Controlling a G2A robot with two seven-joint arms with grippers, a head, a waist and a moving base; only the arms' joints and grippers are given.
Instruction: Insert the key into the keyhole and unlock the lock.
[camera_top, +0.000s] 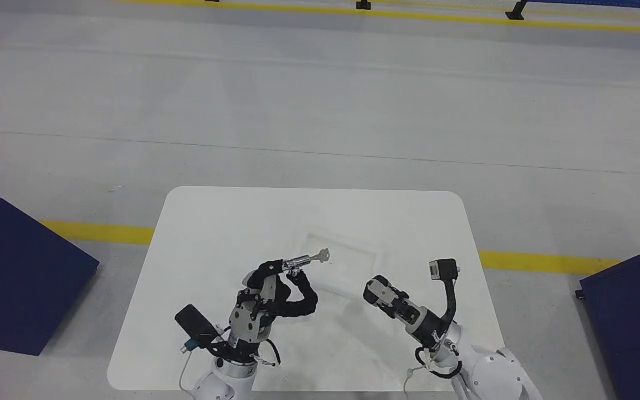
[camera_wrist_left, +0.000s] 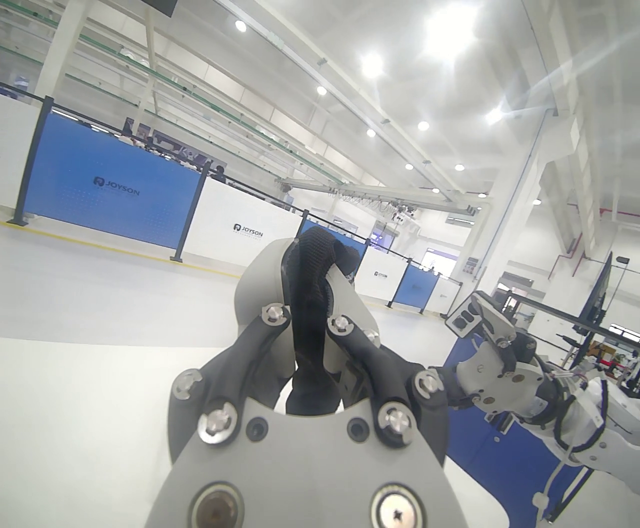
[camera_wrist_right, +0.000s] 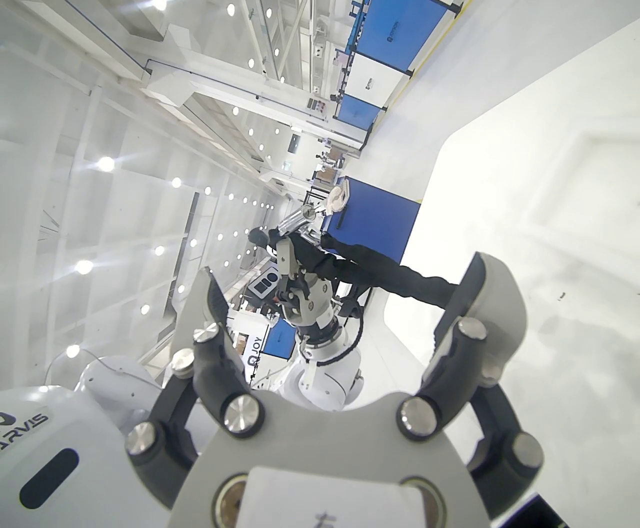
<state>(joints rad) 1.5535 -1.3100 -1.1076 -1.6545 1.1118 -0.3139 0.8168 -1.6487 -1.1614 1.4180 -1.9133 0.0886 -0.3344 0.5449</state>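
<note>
The small silver metal cylinder lock (camera_wrist_right: 295, 220) was gripped by its black fabric sleeve between the black-padded fingers (camera_wrist_left: 312, 260) of the left gripper (camera_top: 281, 269). It was raised above the white round-cornered table (camera_top: 200, 230), over the table's middle and towards its near edge. A slim metal key (camera_top: 320, 256) with a pale head was seen at the lock's free end, pointing towards the table's right side. Whether its blade was seated in the keyhole could not be told.

The right gripper (camera_wrist_right: 345, 275) was spread wide with nothing between its fingers. It was placed over the table's near right part, close to the lock but apart from it.

The lock was judged to be rigid, dense for its size and smooth enough to slip. A firm hold across its round body seemed best, with the keyhole end left free. When the key is turned, the body could be expected to twist within the pads unless it is squeezed well.

The key was judged light, thin and stiff, and not fragile, though it could be bent by a sideways load. It was thought best taken by its flat head, with the pads laid across the two broad faces, so that a turning force could be passed down the blade.

The only receptacle concerned was the keyhole, and its contents could not be made out.
</note>
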